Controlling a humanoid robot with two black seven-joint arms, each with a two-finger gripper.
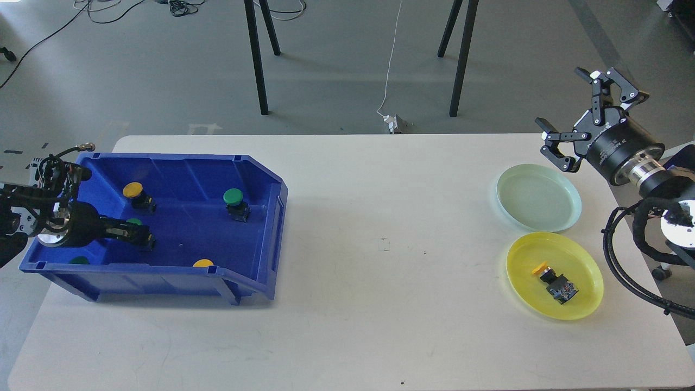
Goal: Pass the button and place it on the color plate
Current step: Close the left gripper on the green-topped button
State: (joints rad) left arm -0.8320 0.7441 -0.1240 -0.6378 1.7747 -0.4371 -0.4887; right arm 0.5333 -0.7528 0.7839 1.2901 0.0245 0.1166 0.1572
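Observation:
A blue bin [260, 179] on the table's left holds several buttons: a yellow-capped one [133, 191], a green-capped one [234, 199], a green cap [80, 260] and a yellow cap [203, 263] by the front wall. My left gripper [142, 237] reaches into the bin, its fingers close together around a green button [134, 221] that shows just above them. My right gripper [564, 98] is open and empty, held in the air behind a pale green plate [537, 205]. A yellow plate [586, 271] holds a yellow button [554, 281] lying on its side.
The two plates sit near the table's right edge. My right arm's cables [630, 255] hang beside the yellow plate. Black stand legs [258, 65] rise beyond the far table edge.

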